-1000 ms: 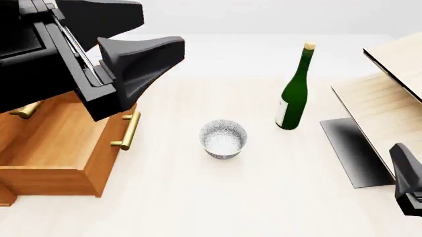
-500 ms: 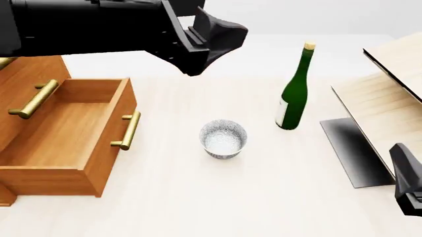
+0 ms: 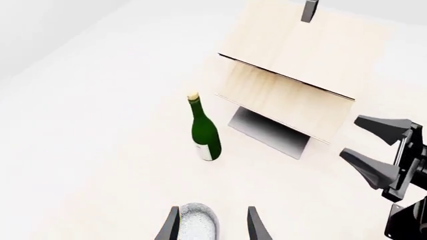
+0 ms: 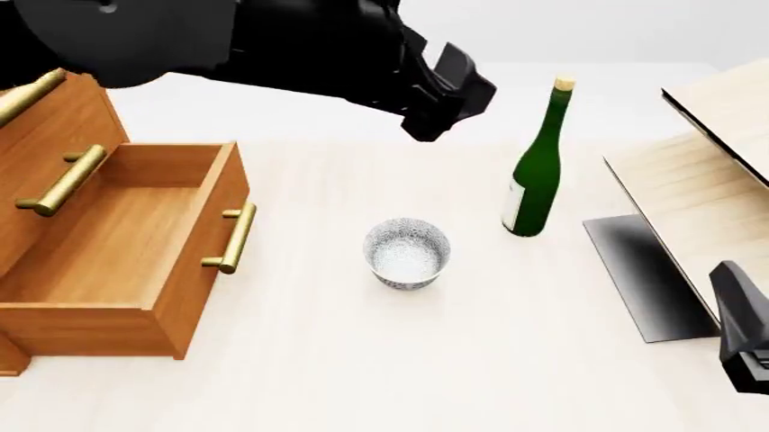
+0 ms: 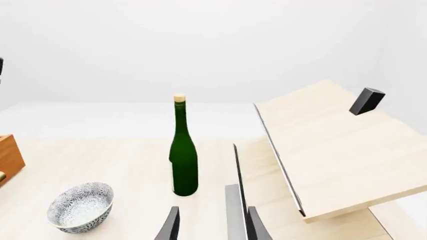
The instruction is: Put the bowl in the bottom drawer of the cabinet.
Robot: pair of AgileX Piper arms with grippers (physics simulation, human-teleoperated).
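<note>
The bowl [image 4: 408, 253] is small, round and white with tiny blue-grey speckles. It sits on the table [image 4: 360, 360], at 3 o'clock from the bottom drawer [image 4: 121, 252], which is pulled out and has nothing in it. The left gripper [image 3: 212, 225] is open, holding nothing. The right gripper [image 5: 210, 225], half cut off, is open too.

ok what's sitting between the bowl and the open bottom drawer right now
Nothing: in the front view only bare table separates the bowl from the bottom drawer.
</note>
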